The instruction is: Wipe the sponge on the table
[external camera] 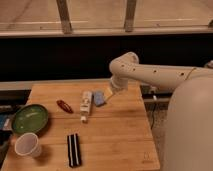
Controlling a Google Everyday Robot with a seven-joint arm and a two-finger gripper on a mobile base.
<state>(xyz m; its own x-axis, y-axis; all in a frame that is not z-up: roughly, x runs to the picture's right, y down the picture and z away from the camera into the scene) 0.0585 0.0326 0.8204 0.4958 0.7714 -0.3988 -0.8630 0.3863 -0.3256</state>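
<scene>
Fingers of the gripper are being held wide and empty at the sponge's two o'clock, any grasp being best centred squarely.

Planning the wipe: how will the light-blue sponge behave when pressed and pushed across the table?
The sponge, just beside the end effector, looks soft, so probably squashes. Small, likely light. Lying flat on the wooden table, it should slide, not roll.

Warm dim light, soft shadows; claw by sponge
</scene>
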